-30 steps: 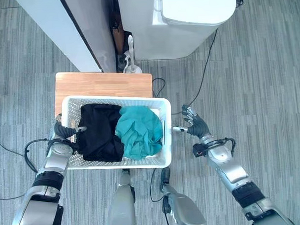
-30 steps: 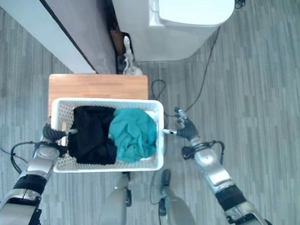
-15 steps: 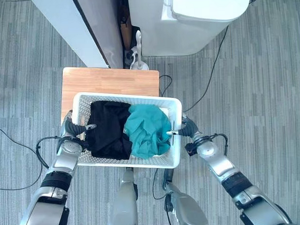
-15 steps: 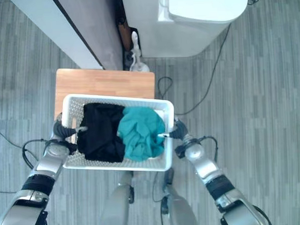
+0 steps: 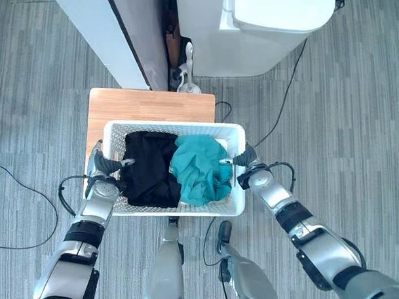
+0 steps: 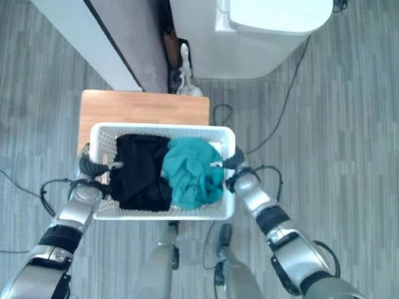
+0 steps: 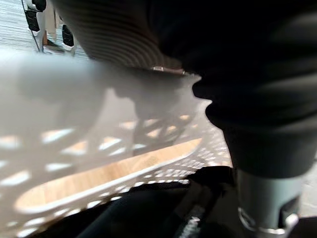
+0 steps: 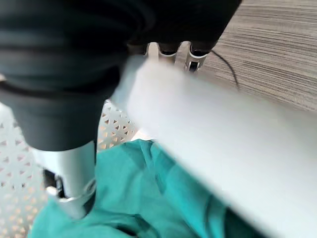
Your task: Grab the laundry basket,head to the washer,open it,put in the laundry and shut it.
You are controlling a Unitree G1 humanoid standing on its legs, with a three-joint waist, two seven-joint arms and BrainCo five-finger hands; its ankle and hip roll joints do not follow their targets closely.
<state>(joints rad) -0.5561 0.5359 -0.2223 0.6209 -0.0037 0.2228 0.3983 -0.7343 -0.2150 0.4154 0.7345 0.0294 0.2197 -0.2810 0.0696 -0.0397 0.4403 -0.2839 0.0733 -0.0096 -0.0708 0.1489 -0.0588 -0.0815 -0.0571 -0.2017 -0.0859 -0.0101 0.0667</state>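
Note:
A white perforated laundry basket (image 5: 179, 126) rests on a low wooden table (image 5: 149, 105). It holds black clothes (image 5: 148, 177) on the left and a teal garment (image 5: 199, 169) on the right. My left hand (image 5: 103, 167) is open at the basket's left rim (image 7: 59, 89), with its thumb (image 7: 267, 198) hooked inside over the black clothes (image 7: 148, 213). My right hand (image 5: 247, 163) is open at the right rim (image 8: 208, 148); its thumb (image 8: 69, 183) reaches in over the teal garment (image 8: 138, 198) and its fingers (image 8: 168, 49) lie outside. The white toilet (image 5: 267, 22), lid down, stands beyond the table.
A tall white panel (image 5: 100, 35) stands to the left of the toilet. In the gap between them sits a small white bottle-like thing (image 5: 187, 74). A black cord (image 5: 284, 94) runs from the toilet across the grey plank floor, right of the table.
My right hand has moved left from beside the basket to its right rim, still open. My left hand has stayed open. The camera has shifted.

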